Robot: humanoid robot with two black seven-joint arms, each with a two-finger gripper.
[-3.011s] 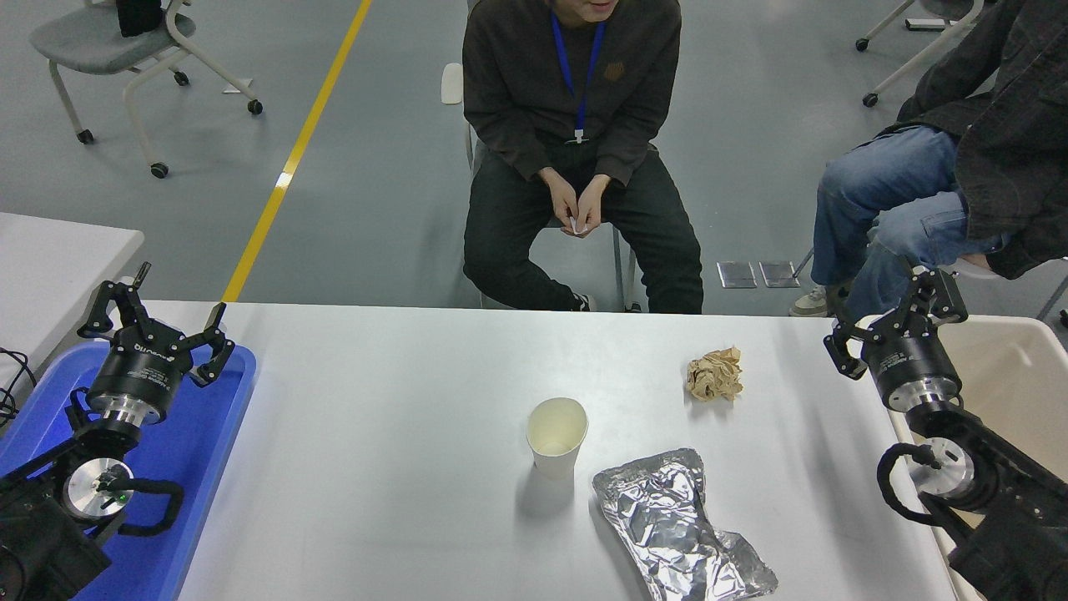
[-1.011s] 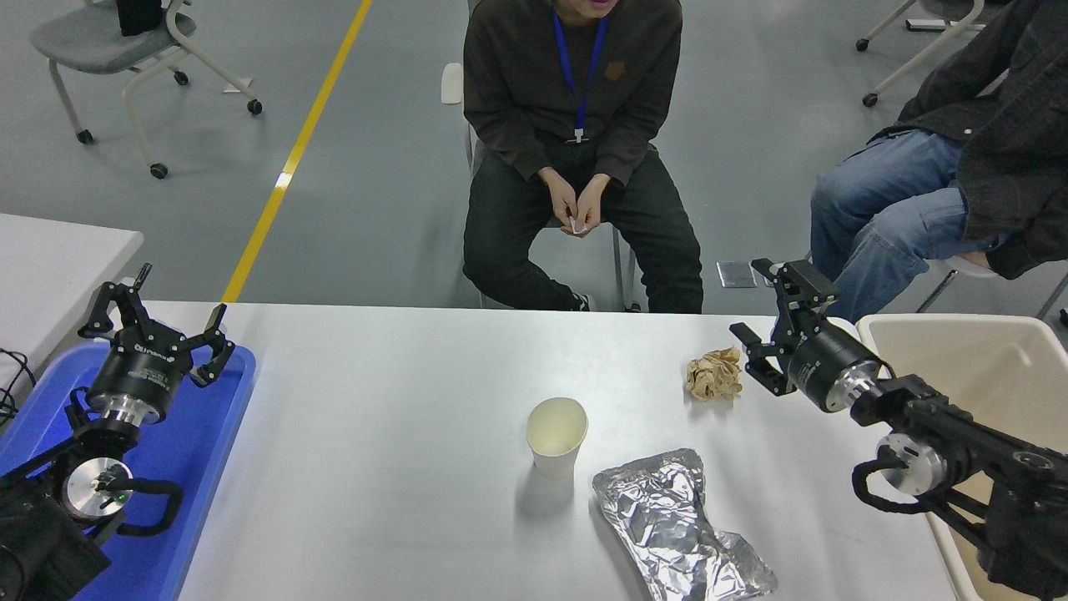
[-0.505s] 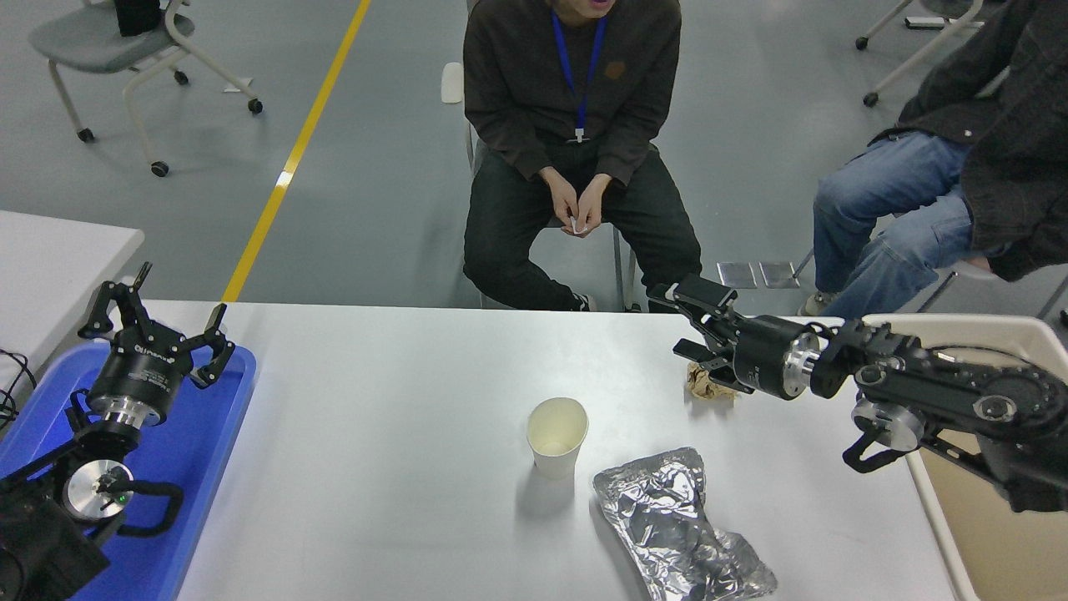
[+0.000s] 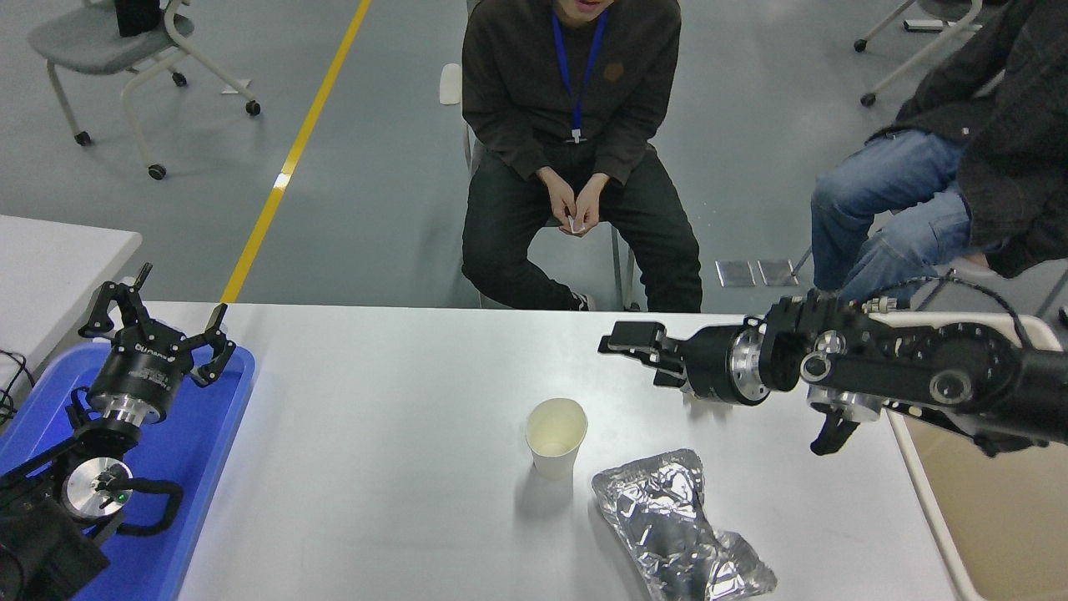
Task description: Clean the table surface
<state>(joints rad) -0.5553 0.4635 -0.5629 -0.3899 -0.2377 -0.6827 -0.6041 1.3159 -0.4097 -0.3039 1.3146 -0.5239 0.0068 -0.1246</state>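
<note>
The wide white bench (image 4: 375,467) spreads below, carrying a cream paper cup (image 4: 556,436) and crumpled silver foil (image 4: 676,526). The right claw (image 4: 638,346) reaches leftward above it, empty, apparently approaching litter; it's parted. Next: descend and grip.

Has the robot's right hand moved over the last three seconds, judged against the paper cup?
Yes. The right hand has swung leftward from beside the beige bin at the table's right edge, and now hovers beyond and right of the white paper cup.
</note>
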